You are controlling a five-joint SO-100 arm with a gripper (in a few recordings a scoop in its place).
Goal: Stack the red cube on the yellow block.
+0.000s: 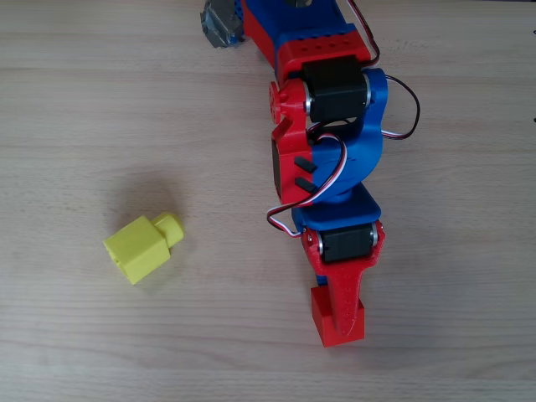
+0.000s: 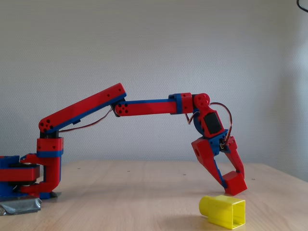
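Overhead view: the gripper (image 1: 337, 322) is clamped on the red cube (image 1: 337, 322), well apart from the yellow block (image 1: 143, 246), which lies on the table (image 1: 75, 109) to the picture's left with its stud pointing up-right.

Fixed view: the red cube (image 2: 235, 183) hangs tilted between the fingers, clear of the table and behind the yellow block (image 2: 223, 211), which lies on its side. Judgement: cube gripped, lift just starting; carry, alignment and placement remain. No containers are present.

The red and blue plastic arm (image 2: 144, 107) reaches out level, then bends down at the wrist. Its hand (image 2: 231, 179) points downward, fingers closed on the small red cube (image 2: 236, 183), tilted.
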